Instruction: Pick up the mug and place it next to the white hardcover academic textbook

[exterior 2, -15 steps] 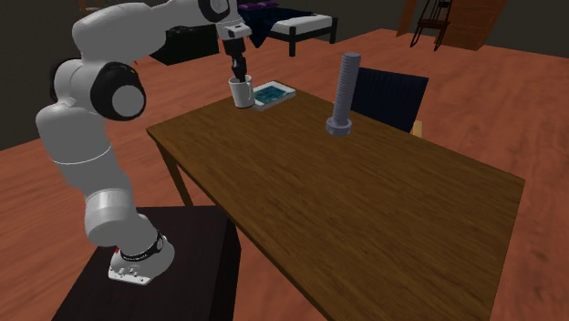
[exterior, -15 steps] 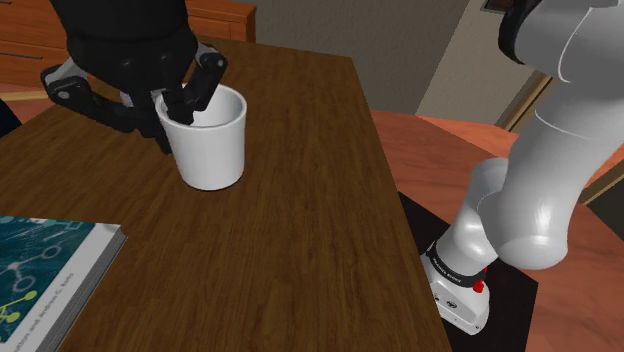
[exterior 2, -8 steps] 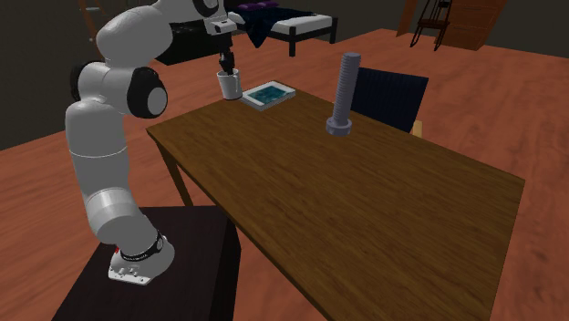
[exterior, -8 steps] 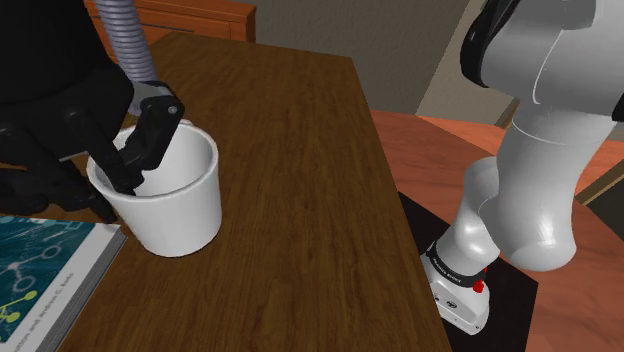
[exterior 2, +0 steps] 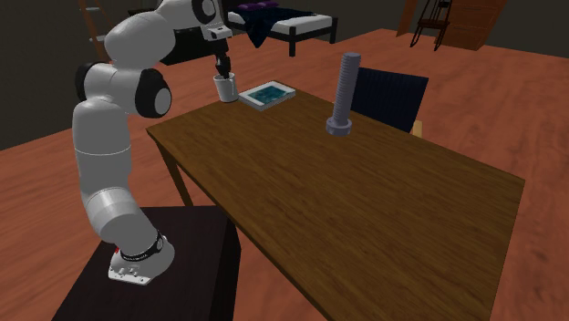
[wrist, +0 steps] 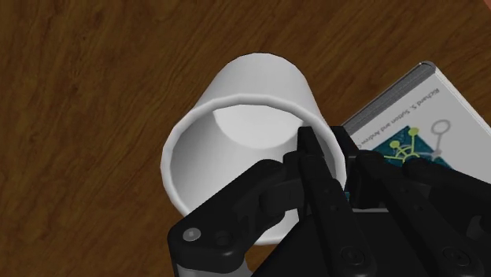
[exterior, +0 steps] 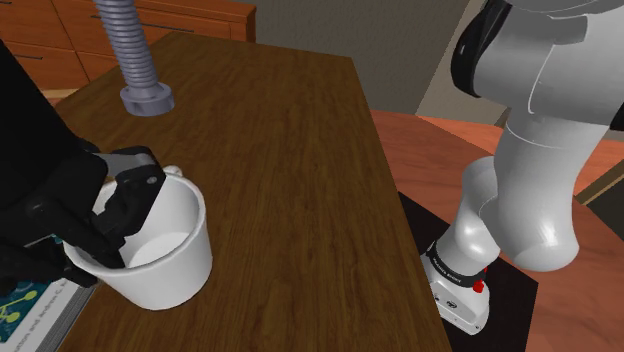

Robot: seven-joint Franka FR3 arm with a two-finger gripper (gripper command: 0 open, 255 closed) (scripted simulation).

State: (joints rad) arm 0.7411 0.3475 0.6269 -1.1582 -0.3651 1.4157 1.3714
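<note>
Over the last second the white mug (exterior: 165, 255) has travelled from about 11 o'clock in the shoulder view down to 8 o'clock, uncovering the big grey bolt (exterior: 135, 60) standing head-down at the far end of the wooden surface (exterior: 300, 180). The carry is therefore almost spent: the mug now hangs just beside the teal-covered textbook (exterior: 25, 300), which sits at its 8 o'clock there and at its 3 o'clock in the second exterior view. Whether its base touches the surface I cannot tell; it looks raised, so lowering and letting go seem to remain. The end effector (wrist: 334, 161) is clenched on the mug's rim nearest the book, one finger inside the cup, the other outside, the wall pinched between them with barely any gap.
</note>
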